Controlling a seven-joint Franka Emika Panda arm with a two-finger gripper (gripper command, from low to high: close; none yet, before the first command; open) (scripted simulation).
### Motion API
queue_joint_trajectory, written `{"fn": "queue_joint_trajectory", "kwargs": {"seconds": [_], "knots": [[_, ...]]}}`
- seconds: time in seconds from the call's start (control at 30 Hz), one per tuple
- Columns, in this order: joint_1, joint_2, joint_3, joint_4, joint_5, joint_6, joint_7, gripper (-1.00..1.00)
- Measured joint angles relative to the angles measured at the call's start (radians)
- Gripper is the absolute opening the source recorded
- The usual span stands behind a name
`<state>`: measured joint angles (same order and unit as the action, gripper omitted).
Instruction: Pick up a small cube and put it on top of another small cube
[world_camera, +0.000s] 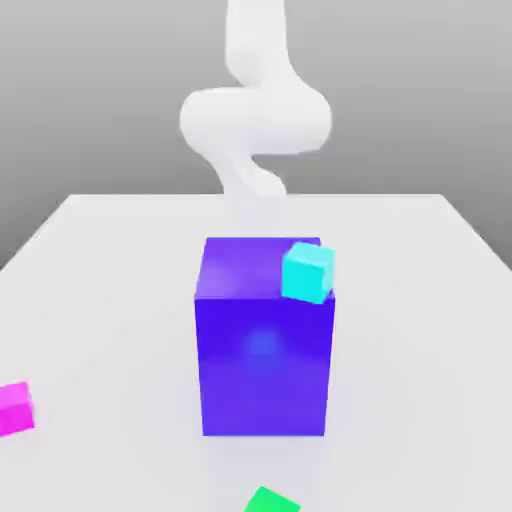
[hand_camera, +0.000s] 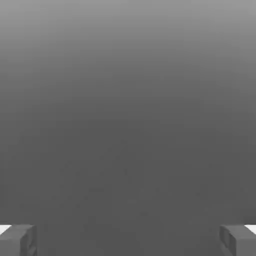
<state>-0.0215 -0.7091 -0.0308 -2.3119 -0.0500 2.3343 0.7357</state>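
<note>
Altogether, one blue block (world_camera: 264, 350), three small cubes: cyan (world_camera: 307, 272), magenta (world_camera: 15, 408), green (world_camera: 272, 501).

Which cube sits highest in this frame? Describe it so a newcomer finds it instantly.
Start at the big blue block mid-table. The cyan cube perches on its top corner toward the exterior view's right. The magenta cube and green cube lie on the table.

I see a deep blue-violet block (world_camera: 264, 350) standing on a pale grey-white tabletop (world_camera: 420, 300). A cyan cube (world_camera: 307, 272) sits at the block's top corner. A magenta cube (world_camera: 15, 408) lies well off to the block's side toward the exterior view's left, a green cube (world_camera: 272, 500) in front of the block. The arm (world_camera: 255, 115) behind the block is plain white. The fingertips (hand_camera: 20, 240) look grey against a dull grey backdrop.
</note>
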Motion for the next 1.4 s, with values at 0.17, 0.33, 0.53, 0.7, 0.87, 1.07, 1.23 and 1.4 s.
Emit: {"fn": "queue_joint_trajectory", "kwargs": {"seconds": [0.17,0.33,0.53,0.7,0.87,1.07,1.23,1.4], "knots": [[-0.04,0.184,-0.085,-0.024,-0.083,0.068,-0.147,0.0],[-0.072,0.361,-0.191,-0.047,-0.12,0.136,-0.32,0.0],[-0.112,0.58,-0.321,-0.078,-0.073,0.225,-0.593,0.0],[-0.221,0.773,-0.357,-0.103,0.062,0.298,-0.889,0.0],[-0.371,0.963,-0.295,-0.124,0.228,0.362,-1.206,0.0],[-0.492,1.166,-0.171,-0.088,0.349,0.503,-1.333,-1.0],[-0.493,1.166,-0.171,-0.088,0.349,0.5,-1.333,-1.0],[-0.458,1.08,-0.217,-0.109,0.3,0.435,-1.296,-1.0]]}}
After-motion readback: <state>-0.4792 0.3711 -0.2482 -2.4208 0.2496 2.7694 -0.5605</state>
